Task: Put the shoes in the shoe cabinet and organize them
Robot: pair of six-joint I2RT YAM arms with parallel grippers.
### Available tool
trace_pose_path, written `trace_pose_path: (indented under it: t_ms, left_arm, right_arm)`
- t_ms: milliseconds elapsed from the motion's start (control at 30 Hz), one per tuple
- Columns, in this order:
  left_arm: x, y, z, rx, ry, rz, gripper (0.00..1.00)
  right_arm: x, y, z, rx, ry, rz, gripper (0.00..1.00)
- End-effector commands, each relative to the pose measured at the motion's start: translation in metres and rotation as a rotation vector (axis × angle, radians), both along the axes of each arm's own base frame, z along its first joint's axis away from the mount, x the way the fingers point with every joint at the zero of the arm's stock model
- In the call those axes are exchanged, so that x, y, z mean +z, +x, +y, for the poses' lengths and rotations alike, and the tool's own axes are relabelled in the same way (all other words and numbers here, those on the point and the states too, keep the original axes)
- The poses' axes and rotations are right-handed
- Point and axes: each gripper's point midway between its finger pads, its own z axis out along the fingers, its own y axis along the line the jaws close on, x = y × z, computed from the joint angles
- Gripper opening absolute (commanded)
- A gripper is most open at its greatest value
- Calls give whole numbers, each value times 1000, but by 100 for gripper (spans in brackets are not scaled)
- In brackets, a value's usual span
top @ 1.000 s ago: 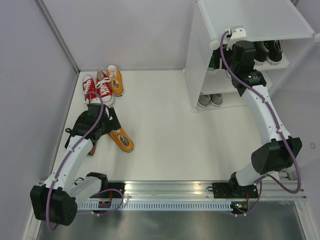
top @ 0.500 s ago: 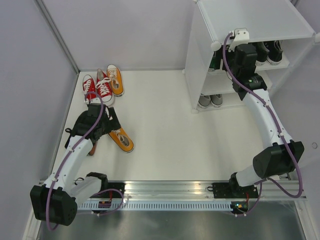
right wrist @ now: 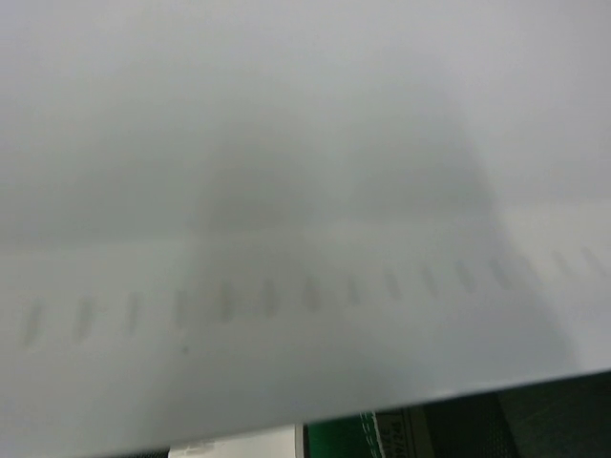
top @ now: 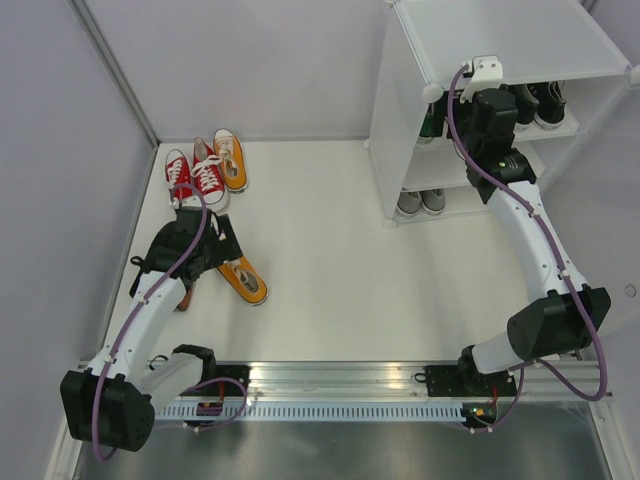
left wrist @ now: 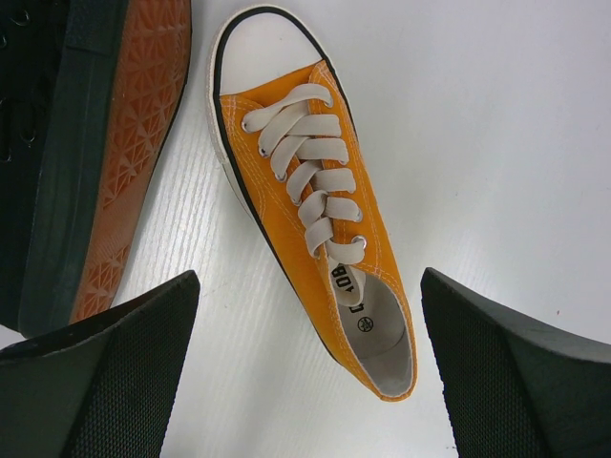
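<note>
The left gripper point(left wrist: 307, 286) hung over a small orange canvas sneaker point(left wrist: 305, 210) with cream laces, lying upright on the white table point(top: 330, 260). Its black fingers point(left wrist: 115, 382) were spread wide, one on either side of the heel end, touching nothing. Just beside the sneaker lay a black sneaker point(left wrist: 57, 143), tipped on its side with its orange-brown ribbed sole facing the orange one. Farther back on the table, a red pair point(top: 195, 176) and a second orange sneaker point(top: 230, 158) sat close together near the rear wall.

Across the table, the right gripper point(top: 487, 105) reached into an upper tier of the tall white translucent plastic shoe cabinet point(top: 500, 35), just below its top panel. Its fingers were open, but it could not be told whether they were gripping anything. A black pair point(top: 535, 100) stood on that tier and a grey pair point(top: 420, 200) on the bottom one.
</note>
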Motion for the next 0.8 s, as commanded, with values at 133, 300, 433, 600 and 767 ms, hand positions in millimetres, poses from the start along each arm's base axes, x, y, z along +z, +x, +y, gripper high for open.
trace_pose_path:
  t_ms: [133,300,433,600,767]
  left_arm:
    - [4,4,0,-25,7,-21,100]
    - [4,4,-1,-27,6,-22,100]
    - [4,4,-1,-32,5,-22,100]
    - [6,4,-2,-33,3,-27,100]
    - [5,4,-2,-37,2,-25,100]
  right_arm:
    - [76,3,4,35,-59,-188,85]
    - [86,11,-6,-3,-133,-207,81]
    - [87,14,-11,-26,-174,-212,81]
    - [76,12,-12,-12,-228,-235,81]
    - [52,7,-13,8,-323,-241,83]
